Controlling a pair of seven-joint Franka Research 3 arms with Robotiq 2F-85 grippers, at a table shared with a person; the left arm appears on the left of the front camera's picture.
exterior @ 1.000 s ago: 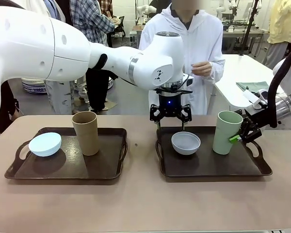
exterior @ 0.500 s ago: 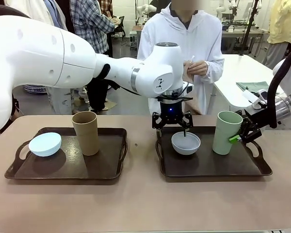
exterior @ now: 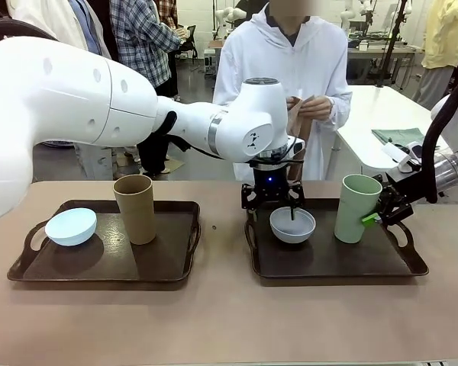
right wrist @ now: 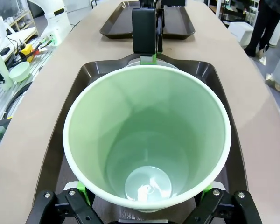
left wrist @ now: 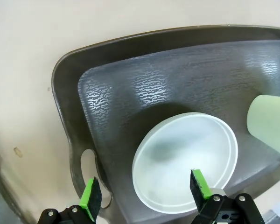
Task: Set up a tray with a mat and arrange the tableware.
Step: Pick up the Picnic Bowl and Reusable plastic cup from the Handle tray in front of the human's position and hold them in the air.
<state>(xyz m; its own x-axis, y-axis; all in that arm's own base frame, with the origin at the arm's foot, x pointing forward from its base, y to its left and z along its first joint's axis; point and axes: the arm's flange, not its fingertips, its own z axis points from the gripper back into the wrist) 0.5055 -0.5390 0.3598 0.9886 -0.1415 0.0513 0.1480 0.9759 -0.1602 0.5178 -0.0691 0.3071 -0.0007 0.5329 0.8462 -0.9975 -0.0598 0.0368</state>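
My left gripper (exterior: 270,212) (left wrist: 143,176) is down at the greyish white bowl (exterior: 292,226) (left wrist: 184,161) on the right tray (exterior: 328,263) (left wrist: 65,116). It is open, with one finger inside the bowl and the other outside its rim. The pale green cup (exterior: 356,207) (right wrist: 147,140) stands upright on the same tray between the spread fingers of my right gripper (exterior: 372,216) (right wrist: 142,190); its rim partly hides the pads. On the left tray (exterior: 30,263) are a pale blue bowl (exterior: 71,226) and a tan brown cup (exterior: 135,208). Both tray floors are dark and embossed; I cannot tell whether a mat lies there.
A person in a white hooded top (exterior: 275,69) stands at the table's far side, hands at chest height around something brownish. Bare tan tabletop (exterior: 221,320) runs between the trays and along the front edge.
My left gripper has come down from above the greyish white bowl until one finger sits inside it. The person's hands have stayed at about the same height. The right arm has not moved.
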